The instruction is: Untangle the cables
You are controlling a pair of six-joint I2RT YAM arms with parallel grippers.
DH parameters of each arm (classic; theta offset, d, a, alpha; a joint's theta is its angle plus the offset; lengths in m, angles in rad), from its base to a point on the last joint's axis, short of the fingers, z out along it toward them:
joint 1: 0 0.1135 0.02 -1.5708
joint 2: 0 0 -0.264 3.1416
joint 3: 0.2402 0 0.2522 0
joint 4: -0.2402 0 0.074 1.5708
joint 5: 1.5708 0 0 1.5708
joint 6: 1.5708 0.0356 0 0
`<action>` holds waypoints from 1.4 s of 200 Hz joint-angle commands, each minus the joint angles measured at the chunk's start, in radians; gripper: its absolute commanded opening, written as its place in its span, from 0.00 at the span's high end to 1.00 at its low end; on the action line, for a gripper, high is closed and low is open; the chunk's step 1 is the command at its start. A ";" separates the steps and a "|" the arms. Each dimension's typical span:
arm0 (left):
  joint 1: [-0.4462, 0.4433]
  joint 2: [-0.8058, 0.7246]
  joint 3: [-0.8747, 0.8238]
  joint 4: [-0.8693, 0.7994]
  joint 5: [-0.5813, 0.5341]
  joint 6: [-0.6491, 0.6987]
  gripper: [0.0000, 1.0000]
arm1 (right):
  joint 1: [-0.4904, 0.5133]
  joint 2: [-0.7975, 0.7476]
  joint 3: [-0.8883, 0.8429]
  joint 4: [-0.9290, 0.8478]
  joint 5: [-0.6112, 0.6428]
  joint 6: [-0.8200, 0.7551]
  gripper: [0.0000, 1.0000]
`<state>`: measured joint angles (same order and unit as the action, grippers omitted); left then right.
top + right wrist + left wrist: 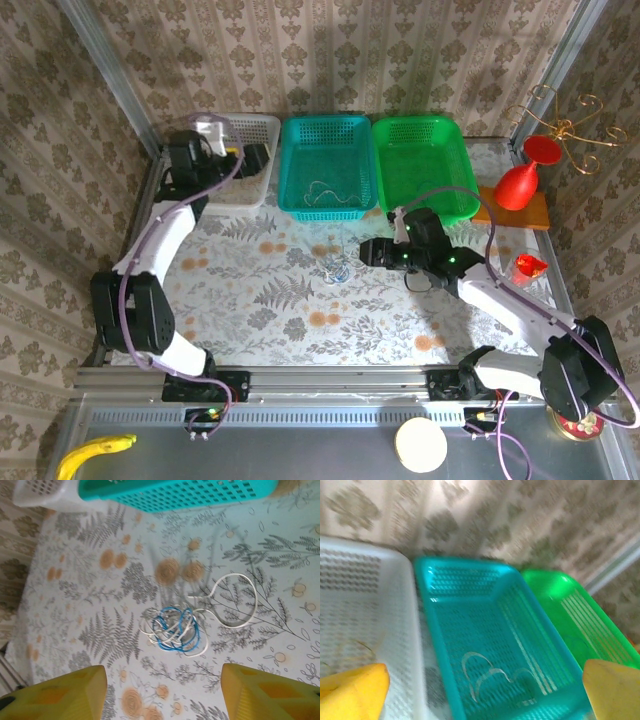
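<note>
The tangled cables [175, 630], blue and white loops bunched together, lie on the floral table; one white loop [235, 600] trails off to the right. In the top view the bundle [337, 268] sits just left of my right gripper [366, 250]. That gripper [162, 695] hovers above the bundle, open, with nothing between its yellow fingers [55, 692]. A whitish cable [490, 675] lies curled in the teal basket [435, 625]. A thin tan strand [364, 647] lies in the white basket [395, 605]. My left gripper [485, 700] hangs open and empty over the white basket.
Three baskets stand in a row at the back: white [262, 128], teal [290, 165] and green [455, 150]. A red vase [520, 180] on an orange board and a gold wire stand [560, 125] are at the right. A banana [95, 455] and a cream disc [420, 445] lie below the table's front rail.
</note>
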<state>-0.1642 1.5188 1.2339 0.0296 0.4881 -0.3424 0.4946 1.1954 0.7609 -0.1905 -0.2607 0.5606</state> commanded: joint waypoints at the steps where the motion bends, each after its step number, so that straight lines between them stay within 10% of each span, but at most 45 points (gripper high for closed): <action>1: -0.106 -0.071 -0.045 -0.103 -0.069 0.040 0.00 | 0.015 0.033 -0.020 -0.025 0.042 -0.041 0.37; 104: -0.438 -0.283 -0.455 -0.002 -0.316 -0.165 0.00 | 0.057 0.280 -0.037 0.103 0.011 -0.037 0.45; 200: -0.469 -0.268 -0.481 0.048 -0.321 -0.189 0.00 | 0.063 0.434 0.030 0.178 -0.016 -0.004 0.57; 259: -0.471 -0.253 -0.510 0.059 -0.309 -0.193 0.00 | 0.062 0.403 0.062 0.160 -0.056 -0.008 1.00; 280: -0.470 -0.252 -0.525 0.056 -0.309 -0.192 0.00 | 0.063 0.349 0.073 0.148 -0.078 -0.003 1.00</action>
<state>-0.6281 1.2610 0.7368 0.0650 0.1715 -0.5240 0.5510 1.6161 0.7975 -0.0265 -0.2970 0.5541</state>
